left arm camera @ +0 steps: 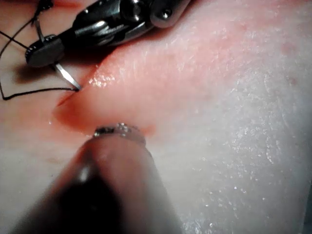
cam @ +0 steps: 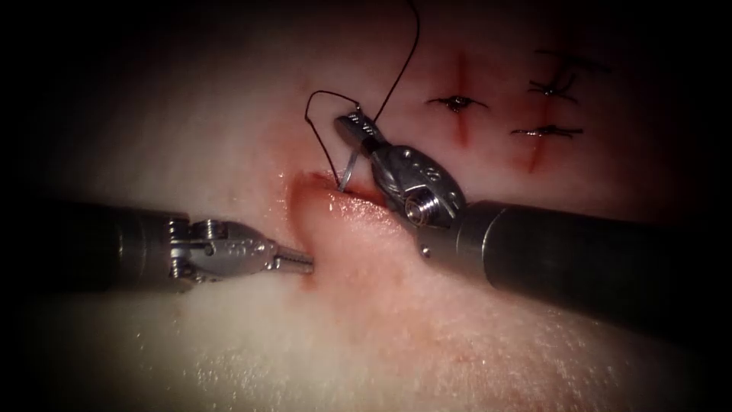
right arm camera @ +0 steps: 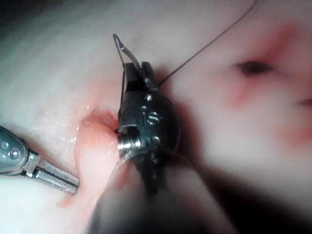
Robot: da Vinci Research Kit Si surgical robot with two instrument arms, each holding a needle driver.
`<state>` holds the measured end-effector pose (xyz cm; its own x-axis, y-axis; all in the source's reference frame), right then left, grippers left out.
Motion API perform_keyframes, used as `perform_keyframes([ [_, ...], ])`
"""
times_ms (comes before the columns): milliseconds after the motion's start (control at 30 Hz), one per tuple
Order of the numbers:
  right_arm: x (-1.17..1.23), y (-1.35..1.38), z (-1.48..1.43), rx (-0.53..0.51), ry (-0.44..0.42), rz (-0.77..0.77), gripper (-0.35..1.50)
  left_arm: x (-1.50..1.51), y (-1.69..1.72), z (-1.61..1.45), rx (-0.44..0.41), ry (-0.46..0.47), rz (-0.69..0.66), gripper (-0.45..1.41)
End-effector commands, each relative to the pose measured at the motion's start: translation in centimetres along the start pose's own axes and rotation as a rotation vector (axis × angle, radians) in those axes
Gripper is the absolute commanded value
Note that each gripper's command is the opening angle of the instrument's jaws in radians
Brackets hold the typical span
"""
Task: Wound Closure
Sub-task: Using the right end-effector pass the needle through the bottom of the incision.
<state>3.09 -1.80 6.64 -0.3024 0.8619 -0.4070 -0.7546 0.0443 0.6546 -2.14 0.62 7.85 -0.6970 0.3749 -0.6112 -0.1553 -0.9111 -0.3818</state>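
**Visitor:** Start at the left. What is there?

**Onlooker:** The left tool (cam: 301, 264) comes in low from the left, lying almost flat over the pale tissue (cam: 229, 130). Its two jaws are together, and the tip presses against the left side of a raised, reddened fold of tissue (cam: 335, 229). I cannot tell whether they pinch any of the tissue or hold nothing. From the right wrist view the same tool (right arm camera: 68, 183) shows its jaws closed against that fold.

**Visitor:** And in the middle?

**Onlooker:** The cut (cam: 328, 181) sits at the top of the fold, wet with red fluid (cam: 309, 187). The needle (cam: 347, 169) stands steeply there, its point down at the cut's edge; whether it has entered the tissue I cannot tell. Dark thread (cam: 320, 95) loops up and over to the left of it, then a strand rises away toward the top.

**Visitor:** Who holds the needle?

**Onlooker:** The right tool (cam: 357, 130), reaching in from the right. Its jaws are clamped on the needle's upper part, near the thread end. The left wrist view shows that needle (left arm camera: 67, 78) slanting down from the right tool (left arm camera: 46, 51) to the fold's edge.

**Visitor:** Farther right?

**Onlooker:** Three finished stitches (cam: 457, 101) with dark knots lie across short red marks, well apart from the tools.
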Motion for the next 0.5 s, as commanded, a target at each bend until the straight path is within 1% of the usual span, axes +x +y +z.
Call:
perform_keyframes([
  [33,-0.02,-0.1,0.08,0.014,-0.013,0.032,-0.35,-0.01,0.01,0.08,-0.002,0.0,0.0,-0.21],
  [200,-0.05,-0.23,0.0,0.054,-0.048,0.122,-0.35,-0.02,0.01,0.07,-0.002,0.0,0.0,-0.23],
  [500,0.02,-0.43,-0.12,0.081,-0.075,0.156,-0.35,-0.03,0.01,0.06,-0.004,0.001,0.001,-0.25],
])
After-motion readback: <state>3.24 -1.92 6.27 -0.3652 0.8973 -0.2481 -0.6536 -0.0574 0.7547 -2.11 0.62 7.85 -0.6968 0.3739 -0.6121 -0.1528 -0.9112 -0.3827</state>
